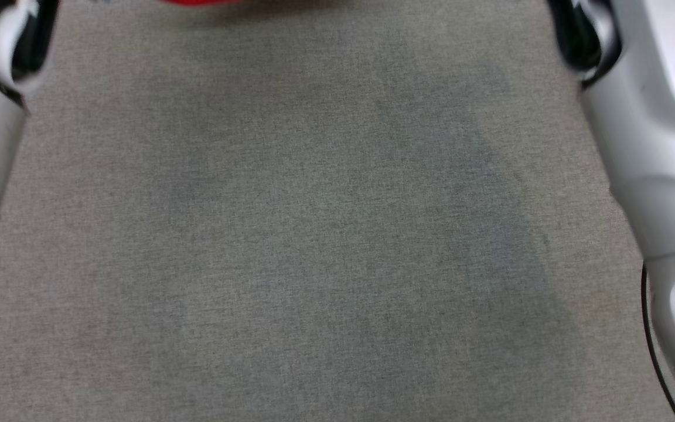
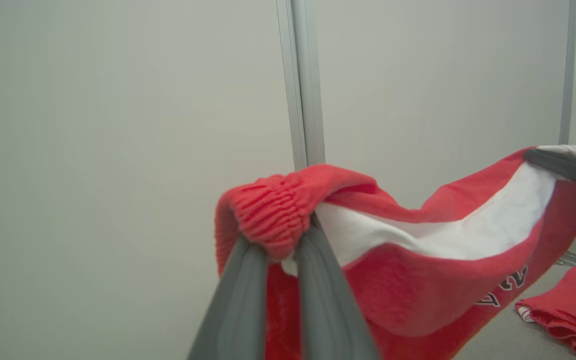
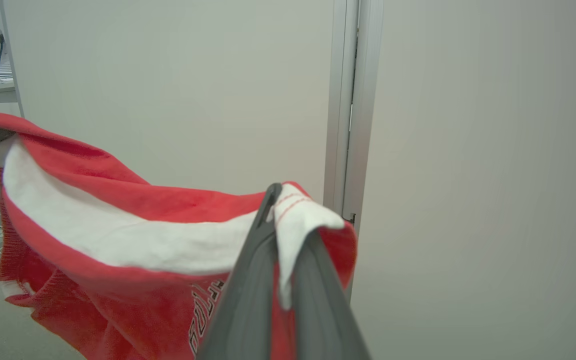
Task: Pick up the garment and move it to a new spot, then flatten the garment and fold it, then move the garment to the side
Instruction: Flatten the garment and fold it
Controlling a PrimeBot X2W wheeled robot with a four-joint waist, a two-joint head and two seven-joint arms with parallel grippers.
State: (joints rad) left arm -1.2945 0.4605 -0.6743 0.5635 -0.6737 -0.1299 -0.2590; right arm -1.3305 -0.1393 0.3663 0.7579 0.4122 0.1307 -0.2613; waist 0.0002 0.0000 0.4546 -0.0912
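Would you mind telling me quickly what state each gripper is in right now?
Left gripper: closed, holding the red garment by a ribbed edge.
Right gripper: closed, holding the red garment by a white-lined edge.
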